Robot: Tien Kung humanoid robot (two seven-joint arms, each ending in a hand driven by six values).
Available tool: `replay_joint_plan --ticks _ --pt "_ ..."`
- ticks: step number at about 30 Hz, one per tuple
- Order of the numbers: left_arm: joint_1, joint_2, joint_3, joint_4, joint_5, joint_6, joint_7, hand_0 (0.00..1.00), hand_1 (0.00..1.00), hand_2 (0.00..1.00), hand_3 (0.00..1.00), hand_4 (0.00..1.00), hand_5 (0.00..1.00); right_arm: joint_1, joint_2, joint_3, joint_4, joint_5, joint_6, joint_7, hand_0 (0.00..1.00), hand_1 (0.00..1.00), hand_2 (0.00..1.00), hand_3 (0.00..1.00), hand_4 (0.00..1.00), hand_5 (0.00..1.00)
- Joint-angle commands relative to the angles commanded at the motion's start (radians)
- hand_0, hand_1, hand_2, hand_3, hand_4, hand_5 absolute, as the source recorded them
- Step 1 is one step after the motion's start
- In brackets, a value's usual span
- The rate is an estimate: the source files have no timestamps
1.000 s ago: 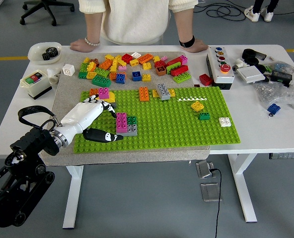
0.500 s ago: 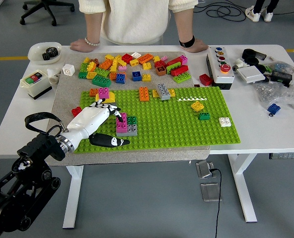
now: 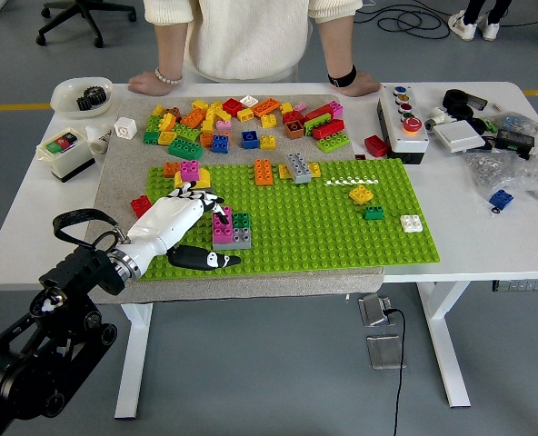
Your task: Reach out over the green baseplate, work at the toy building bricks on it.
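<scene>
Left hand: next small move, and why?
Probably ease the left hand a little right and close on the magenta brick. Its fingers are spread just left of that brick, thumb low in front, gripping nothing yet. The brick stands on a grey brick on the green baseplate.

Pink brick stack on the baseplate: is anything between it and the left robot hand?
Nothing visible. The left robot hand lies on the green baseplate right beside the pink brick stack, fingers reaching its left side and thumb below. The grey brick beneath it and the neighbouring green brick show on the far side.
</scene>
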Motion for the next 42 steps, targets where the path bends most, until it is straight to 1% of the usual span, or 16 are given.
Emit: replay_joint_plan --ticks 17,25,34,42 --pt "0.005 -0.002 0.007 0.020 0.000 -0.001 -0.003 0.998 0.908 0.868 0.611 0.998 0.641 -0.004 0.001 -0.003 0.000 -0.004 0.001 0.000 0.750 0.637 0.679 0.645 0.866 0.564" --pt "-0.003 -0.002 0.003 0.031 0.000 0.001 -0.004 0.998 0.906 0.867 0.606 0.998 0.644 -0.003 0.001 -0.004 0.000 -0.004 0.001 0.000 0.750 0.638 0.679 0.645 0.866 0.564" --pt "-0.006 0.000 -0.001 0.018 0.000 -0.006 -0.001 0.998 0.905 0.867 0.605 0.998 0.642 -0.004 0.001 -0.003 0.000 -0.004 0.001 0.000 0.750 0.637 0.679 0.644 0.865 0.563" --pt "-0.007 0.000 0.004 0.032 0.000 -0.004 -0.002 0.998 0.904 0.863 0.603 0.998 0.642 -0.004 0.001 -0.002 0.000 -0.004 0.001 0.000 0.750 0.637 0.679 0.645 0.865 0.563"
